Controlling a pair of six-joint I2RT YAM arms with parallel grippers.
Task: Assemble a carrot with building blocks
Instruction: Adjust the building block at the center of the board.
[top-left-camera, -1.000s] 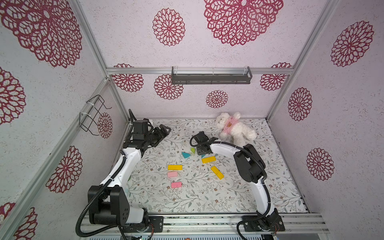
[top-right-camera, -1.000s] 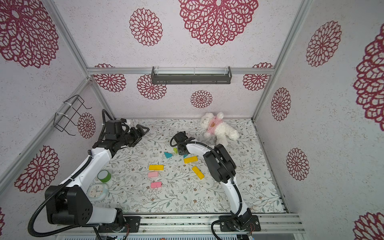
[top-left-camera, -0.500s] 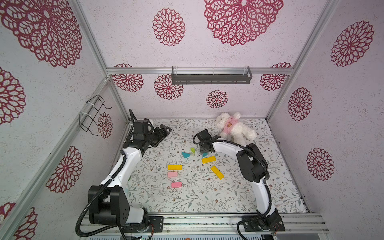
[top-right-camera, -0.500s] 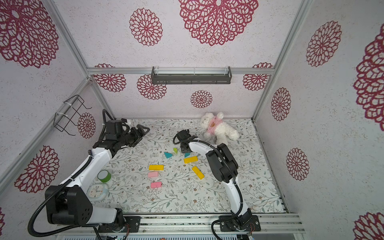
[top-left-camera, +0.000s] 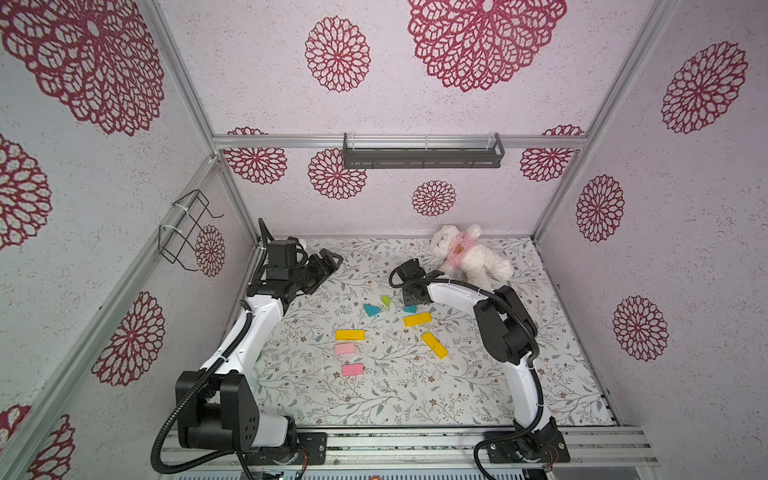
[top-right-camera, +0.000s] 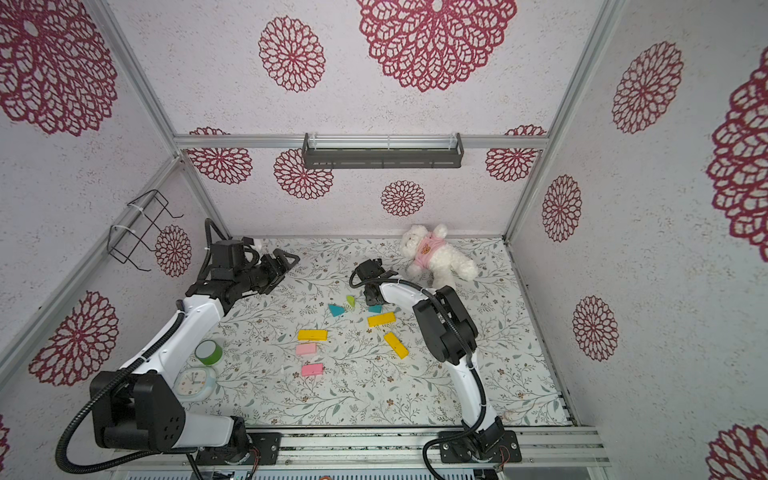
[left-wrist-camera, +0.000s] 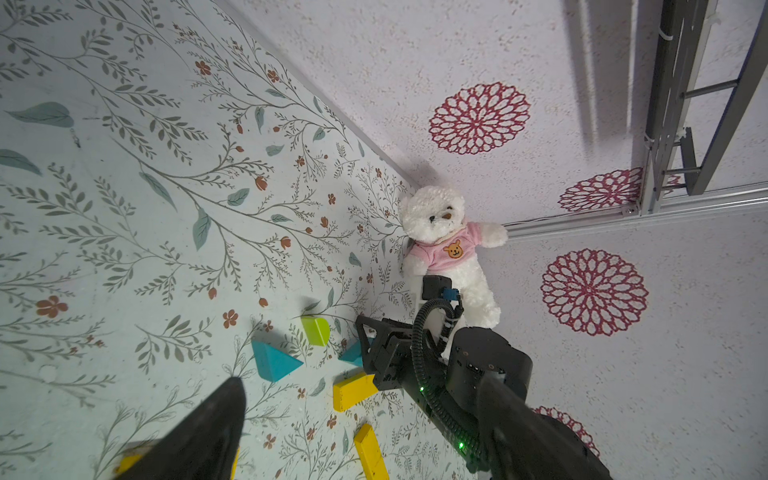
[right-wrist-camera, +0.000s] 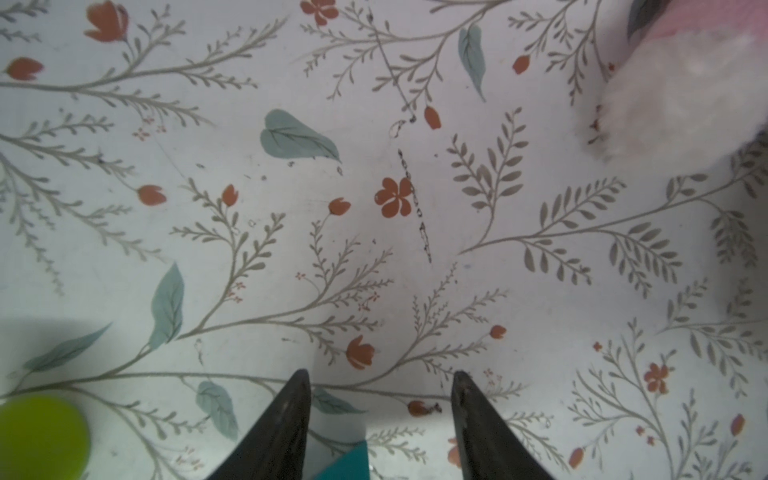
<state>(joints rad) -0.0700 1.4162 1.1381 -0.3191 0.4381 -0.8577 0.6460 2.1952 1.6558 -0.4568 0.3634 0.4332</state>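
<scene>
Our right gripper (right-wrist-camera: 380, 374) stands partly open, low over the surface (right-wrist-camera: 415, 249), with one teal triangle (right-wrist-camera: 347, 459) between its jaws. The lime-green piece (top-left-camera: 385, 300) lies just beside it. The yellow bars (top-left-camera: 417, 319) and pink blocks (top-left-camera: 345, 348) lie nearer to us. Our left gripper (top-left-camera: 332, 262) gapes wide, well apart.

Bright even light, soft shadows; rt wrist view blurry.

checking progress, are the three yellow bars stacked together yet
No, the yellow bars lie scattered on the mat, none touching another.
</scene>
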